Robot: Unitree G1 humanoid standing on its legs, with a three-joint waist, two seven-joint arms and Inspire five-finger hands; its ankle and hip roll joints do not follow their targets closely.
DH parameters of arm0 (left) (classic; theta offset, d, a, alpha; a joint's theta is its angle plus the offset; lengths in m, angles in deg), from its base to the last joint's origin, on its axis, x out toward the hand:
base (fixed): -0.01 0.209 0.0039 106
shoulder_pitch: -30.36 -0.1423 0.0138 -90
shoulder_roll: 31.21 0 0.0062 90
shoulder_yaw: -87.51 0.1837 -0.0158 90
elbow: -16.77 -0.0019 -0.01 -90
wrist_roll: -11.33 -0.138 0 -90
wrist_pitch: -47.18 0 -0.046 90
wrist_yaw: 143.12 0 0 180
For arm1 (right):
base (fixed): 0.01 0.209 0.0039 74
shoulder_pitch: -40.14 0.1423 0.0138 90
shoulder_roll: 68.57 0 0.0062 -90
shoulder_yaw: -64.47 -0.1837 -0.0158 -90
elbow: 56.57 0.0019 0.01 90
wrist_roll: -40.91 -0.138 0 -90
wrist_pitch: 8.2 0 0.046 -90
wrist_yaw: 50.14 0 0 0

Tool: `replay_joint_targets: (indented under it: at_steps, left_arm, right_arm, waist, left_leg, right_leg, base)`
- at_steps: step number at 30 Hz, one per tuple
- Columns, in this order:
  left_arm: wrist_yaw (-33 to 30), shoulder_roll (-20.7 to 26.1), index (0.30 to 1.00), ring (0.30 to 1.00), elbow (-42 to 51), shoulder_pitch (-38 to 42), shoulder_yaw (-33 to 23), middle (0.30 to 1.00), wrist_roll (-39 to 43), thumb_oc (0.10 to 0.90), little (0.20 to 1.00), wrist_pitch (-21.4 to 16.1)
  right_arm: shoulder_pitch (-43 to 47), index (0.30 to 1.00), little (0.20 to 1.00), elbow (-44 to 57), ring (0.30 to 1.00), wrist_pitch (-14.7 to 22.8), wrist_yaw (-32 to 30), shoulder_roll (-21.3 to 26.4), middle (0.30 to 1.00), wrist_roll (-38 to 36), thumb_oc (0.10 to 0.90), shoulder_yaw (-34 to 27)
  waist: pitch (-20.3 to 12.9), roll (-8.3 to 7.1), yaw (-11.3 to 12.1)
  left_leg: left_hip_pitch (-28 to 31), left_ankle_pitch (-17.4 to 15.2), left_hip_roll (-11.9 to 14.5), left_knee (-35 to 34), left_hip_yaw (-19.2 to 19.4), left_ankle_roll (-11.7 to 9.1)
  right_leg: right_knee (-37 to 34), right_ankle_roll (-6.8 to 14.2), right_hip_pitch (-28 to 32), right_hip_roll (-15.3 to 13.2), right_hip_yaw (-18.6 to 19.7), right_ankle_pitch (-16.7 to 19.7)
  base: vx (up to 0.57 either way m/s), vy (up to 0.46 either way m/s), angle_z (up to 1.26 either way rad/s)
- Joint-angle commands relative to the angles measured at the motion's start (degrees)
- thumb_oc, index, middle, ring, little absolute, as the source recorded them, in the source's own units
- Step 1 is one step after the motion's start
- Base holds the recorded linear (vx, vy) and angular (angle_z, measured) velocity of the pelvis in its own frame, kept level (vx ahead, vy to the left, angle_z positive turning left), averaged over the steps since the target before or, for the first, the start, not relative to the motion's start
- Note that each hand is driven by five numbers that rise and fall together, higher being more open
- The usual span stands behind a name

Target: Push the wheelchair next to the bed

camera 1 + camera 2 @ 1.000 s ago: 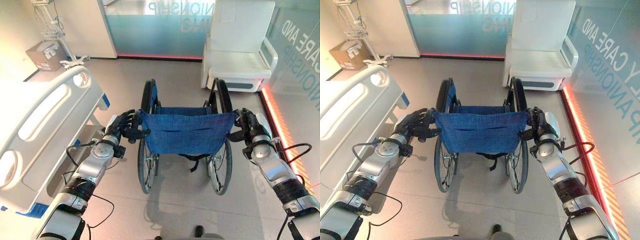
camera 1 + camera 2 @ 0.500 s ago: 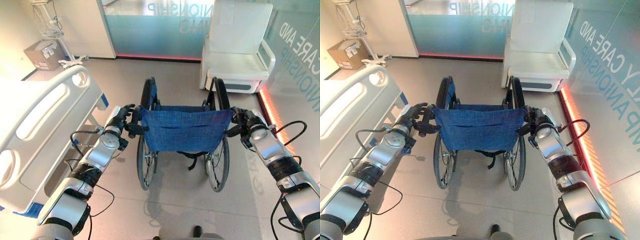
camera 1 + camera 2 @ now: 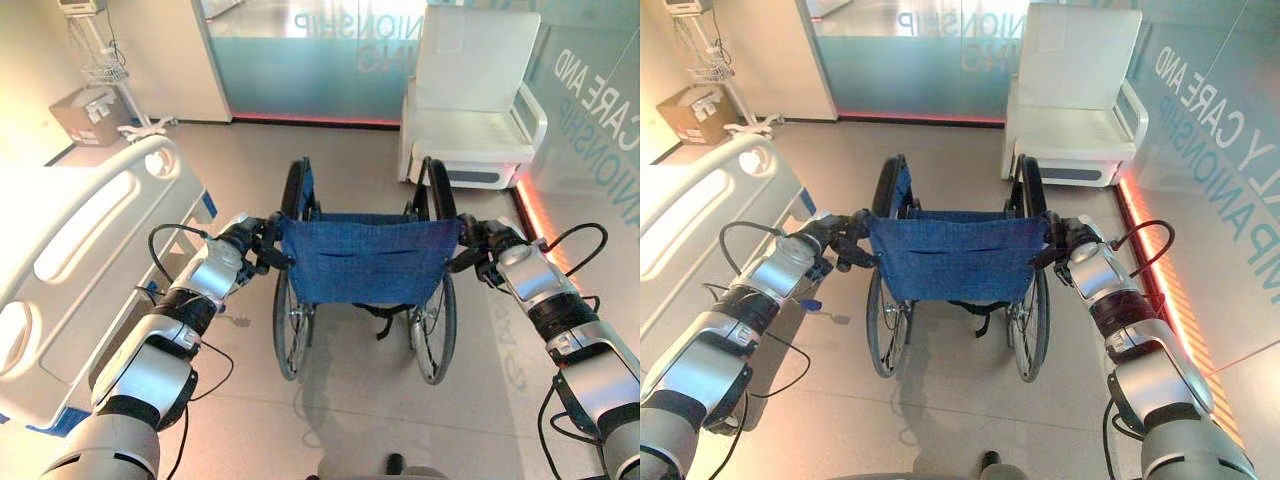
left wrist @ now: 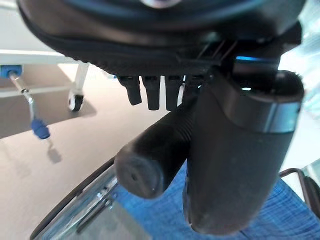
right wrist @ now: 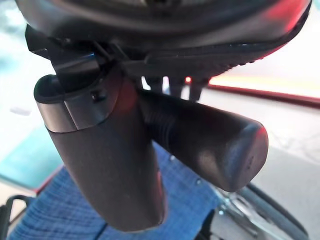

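Note:
The wheelchair with a blue fabric back stands mid-floor, seen from behind. My left hand is open around its left push handle; the fingers reach over the black grip and the thumb lies alongside. My right hand is open around the right push handle in the same way, with its thumb across the grip. The white hospital bed lies along the left, its end rail just left of my left arm.
A white recliner chair stands ahead on the right, against a glass wall. A cardboard box and a wheeled stand sit at the far left. Open floor lies between the bed and the wheelchair.
Both hands have turned a little and the wheelchair has stayed about where it was. The hands have stayed open at the handles.

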Motion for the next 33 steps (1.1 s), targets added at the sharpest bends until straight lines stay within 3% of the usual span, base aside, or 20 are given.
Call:
replay_joint_targets:
  at_steps: [1, 9, 12, 14, 17, 21, 24, 25, 30, 31, 32, 33]
  left_arm:
    - [-1.94, 3.54, 0.9, 0.9, -12.45, -3.38, 2.55, 0.9, -1.33, 0.8, 0.9, 8.82]
    - [0.28, 1.26, 0.9, 0.9, -16.52, -4.97, 0.57, 0.9, 2.51, 0.8, 0.9, 10.07]
    - [-0.47, 0.67, 0.9, 0.9, -17.04, -5.47, 0.17, 0.9, 5.68, 0.8, 0.9, 8.41]
    - [-2.93, 0.21, 0.869, 0.869, -16.45, -6.03, -0.78, 0.869, 7.53, 0.78, 0.869, 5.86]
    - [-4.22, -0.17, 0.865, 0.865, -15.68, -6.5, -1.17, 0.865, 7.91, 0.776, 0.865, 4.03]
    - [-4.36, 0.05, 0.858, 0.858, -14.82, -6.68, -0.96, 0.858, 6.8, 0.772, 0.858, 2.05]
    - [-5.52, -0.12, 0.9, 0.9, -14.55, -6.71, -0.48, 0.9, 5.35, 0.8, 0.9, -0.32]
    - [-5.68, -0.16, 0.848, 0.848, -14.44, -6.65, -0.34, 0.848, 5.31, 0.765, 0.848, -0.43]
    - [-6.41, -0.06, 0.827, 0.827, -14.1, -6.07, 0.54, 0.827, 2.65, 0.751, 0.827, -3.48]
    - [-6.68, -0.19, 0.756, 0.756, -14.03, -5.67, 1.02, 0.756, 1.9, 0.704, 0.756, -4.49]
    - [-6.73, -0.2, 0.749, 0.749, -14.04, -5.6, 1.09, 0.749, 1.86, 0.7, 0.749, -4.61]
    - [-6.8, -0.59, 0.606, 0.606, -13.73, -5.36, 1.62, 0.606, 1.38, 0.604, 0.606, -5.08]
  right_arm:
    - [1.24, 0.9, 0.9, -4.72, 0.9, -1.71, 2.31, 0.07, 0.9, 3.79, 0.8, 4.4]
    - [0.62, 0.9, 0.9, -3.95, 0.9, -1.98, 1.67, -0.54, 0.9, 4.19, 0.8, 4.04]
    - [0.45, 0.9, 0.9, -3.26, 0.9, -2.74, 3.3, -0.81, 0.9, 3.26, 0.8, 4.08]
    - [-0.07, 0.9, 0.9, -3.31, 0.9, -4.35, 8.48, -1.03, 0.9, 4.86, 0.8, 4.18]
    - [-1.03, 0.9, 0.9, -4.35, 0.9, -6.24, 13.75, -1.56, 0.9, 6.98, 0.8, 4.72]
    - [-1.85, 0.9, 0.9, -6.87, 0.9, -6.64, 16.34, -2.14, 0.9, 5.67, 0.8, 4.58]
    - [-2.33, 0.9, 0.9, -9.29, 0.9, -6.41, 16.15, -3.22, 0.9, 3.62, 0.8, 4.54]
    - [-2.39, 0.9, 0.9, -9.55, 0.9, -6.22, 15.97, -3.32, 0.9, 2.99, 0.8, 4.54]
    - [-2.24, 0.9, 0.9, -11.83, 0.9, -4.55, 13.18, -4.29, 0.9, -1.17, 0.8, 4.27]
    - [-2.17, 0.771, 0.771, -12.54, 0.771, -3.18, 11.82, -4.7, 0.771, -2.62, 0.714, 4.19]
    - [-2.15, 0.709, 0.709, -12.62, 0.709, -2.9, 11.48, -4.75, 0.709, -2.92, 0.673, 4.17]
    - [-2.14, 0.505, 0.505, -12.79, 0.505, -1.14, 8.58, -5.25, 0.505, -4.79, 0.536, 4.05]
  waist:
    - [-0.05, -1.64, 1.07]
    - [0.18, -1.94, 0.69]
    - [0.3, -2.05, 0.51]
    - [0.21, -2.2, 0.47]
    - [0.36, -2.36, 0.6]
    - [0.12, -2.5, 0.86]
    - [0.05, -2.59, 1.12]
    - [0.05, -2.6, 1.15]
    - [-0.2, -2.57, 1.38]
    - [-0.24, -2.55, 1.43]
    - [-0.24, -2.55, 1.44]
    - [-0.27, -2.56, 1.52]
  left_leg:
    - [-5.61, -1.26, -3.0, 2.77, 1.01, 0.76]
    - [-5.89, -1.19, -3.02, 2.66, 1.08, 0.73]
    - [-5.97, -1.19, -3.02, 2.6, 1.18, 0.67]
    - [-5.97, -1.28, -3.07, 2.57, 1.32, 0.65]
    - [-5.85, -1.23, -2.97, 2.5, 1.48, 0.62]
    - [-5.43, -1.16, -2.99, 2.1, 1.37, 0.68]
    - [-5.27, -1.15, -2.83, 2.12, 1.39, 0.68]
    - [-5.26, -1.16, -2.81, 2.13, 1.39, 0.68]
    - [-5.08, -1.11, -2.81, 1.94, 1.28, 0.66]
    - [-5.08, -1.09, -2.82, 1.89, 1.16, 0.62]
    - [-5.08, -1.08, -2.81, 1.89, 1.16, 0.62]
    - [-5.09, -1.07, -2.81, 1.96, 1.13, 0.58]
  right_leg:
    - [4.45, 0.21, -1.79, -0.82, -1.88, -3.98]
    - [4.77, 0.16, -2.37, -0.71, -1.48, -4.11]
    - [4.84, 0.19, -2.6, -0.75, -1.32, -4.11]
    - [4.81, 0.2, -2.67, -0.78, -1.28, -4.12]
    - [4.76, 0.18, -2.52, -0.85, -1.35, -4.0]
    - [4.56, 0.12, -2.17, -0.7, -1.34, -3.97]
    - [4.55, 0.06, -1.93, -0.68, -1.45, -4.02]
    - [4.56, 0.06, -1.93, -0.68, -1.45, -4.03]
    - [4.32, -0.04, -1.66, -0.53, -1.43, -3.99]
    - [4.34, -0.03, -1.68, -0.53, -1.43, -4.0]
    - [4.34, -0.02, -1.67, -0.53, -1.44, -3.99]
    - [4.32, 0.0, -1.59, -0.59, -1.58, -3.97]
  base:
    - [0.0, 0.0, 0.0]
    - [0.0, 0.0, 0.0]
    - [0.0, 0.0, 0.0]
    - [0.0, 0.0, 0.0]
    - [0.0, 0.0, 0.0]
    - [0.04, -0.005, 0.01]
    - [0.02, -0.002, 0.0]
    - [0.0, 0.0, 0.0]
    - [0.0, 0.0, 0.0]
    - [0.0, 0.0, 0.0]
    - [0.0, 0.0, 0.0]
    - [0.0, 0.0, 0.0]
